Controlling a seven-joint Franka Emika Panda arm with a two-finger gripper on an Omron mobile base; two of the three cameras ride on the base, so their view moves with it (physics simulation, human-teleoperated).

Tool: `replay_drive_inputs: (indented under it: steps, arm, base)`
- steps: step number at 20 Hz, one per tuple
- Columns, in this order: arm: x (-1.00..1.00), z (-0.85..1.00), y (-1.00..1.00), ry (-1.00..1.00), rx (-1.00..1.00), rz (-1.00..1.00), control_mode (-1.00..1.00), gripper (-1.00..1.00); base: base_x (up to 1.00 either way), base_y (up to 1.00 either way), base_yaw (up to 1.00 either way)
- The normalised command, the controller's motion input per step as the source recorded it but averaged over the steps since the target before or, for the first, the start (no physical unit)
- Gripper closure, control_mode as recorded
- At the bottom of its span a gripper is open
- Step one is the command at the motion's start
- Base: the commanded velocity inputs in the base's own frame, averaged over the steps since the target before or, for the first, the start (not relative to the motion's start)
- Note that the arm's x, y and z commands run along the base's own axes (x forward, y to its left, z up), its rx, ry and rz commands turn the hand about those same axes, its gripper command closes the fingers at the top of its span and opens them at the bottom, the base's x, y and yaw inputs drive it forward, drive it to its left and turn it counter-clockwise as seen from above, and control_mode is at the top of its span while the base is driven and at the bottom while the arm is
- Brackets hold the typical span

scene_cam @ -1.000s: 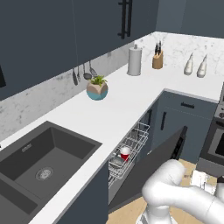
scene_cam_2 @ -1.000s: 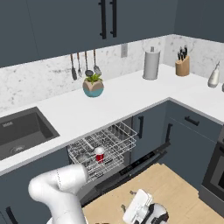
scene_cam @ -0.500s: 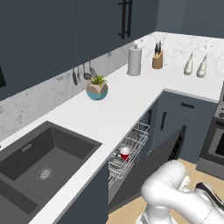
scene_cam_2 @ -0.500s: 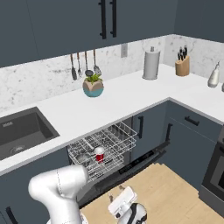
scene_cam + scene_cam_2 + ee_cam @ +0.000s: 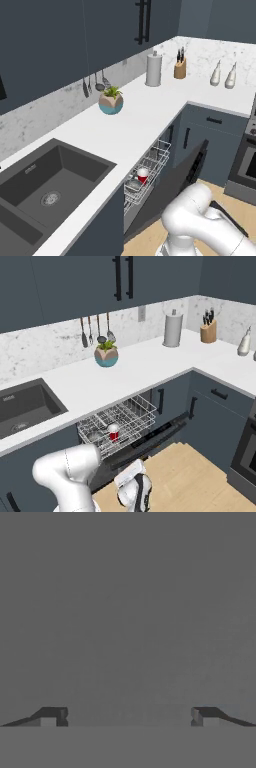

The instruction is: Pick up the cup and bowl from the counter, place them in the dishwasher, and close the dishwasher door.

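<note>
The dishwasher's white wire rack (image 5: 150, 167) (image 5: 120, 421) is pulled out under the counter (image 5: 135, 125) (image 5: 140, 368). In it stand the red cup (image 5: 142, 175) (image 5: 114, 432) and, beside it, the dark grey bowl (image 5: 134, 185) (image 5: 94, 436). The dishwasher door (image 5: 175, 187) (image 5: 155, 437) hangs partly open below the rack. My gripper (image 5: 134, 492) (image 5: 128, 716) is low above the floor, just under the door's outer edge. Its fingertips (image 5: 50, 714) stand wide apart and open, holding nothing, close to a flat grey surface.
On the counter stand a teal plant pot (image 5: 111, 102) (image 5: 106, 354), a paper towel roll (image 5: 154, 69) (image 5: 173, 330), a knife block (image 5: 180, 67) (image 5: 208, 331) and two bottles (image 5: 216, 74). The dark sink (image 5: 45, 180) (image 5: 20, 406) is left; an oven (image 5: 245, 165) stands right. Wooden floor (image 5: 195, 476) lies in front.
The hand has swung low across the floor toward the dishwasher, ending under the door's edge. The jaws stayed open. Cup, bowl and rack have not moved.
</note>
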Motion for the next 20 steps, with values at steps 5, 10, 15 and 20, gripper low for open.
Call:
replay_drive_inputs:
  steps: [5,10,15,20]
  arm:
    - [1.00,0.23,1.00,-0.17,0.00,0.00,-1.00,-1.00]
    - [1.00,0.03,1.00,-0.13,0.00,0.00,-1.00,-1.00]
    - [1.00,-0.24,1.00,-0.09,0.00,0.00,-1.00,-1.00]
    - [1.00,-0.63,1.00,-0.03,0.00,0.00,-1.00,-1.00]
  base:
    - [0.00,0.00,0.00]
    - [0.00,0.00,0.00]
    - [0.00,0.00,0.00]
    - [0.00,0.00,0.00]
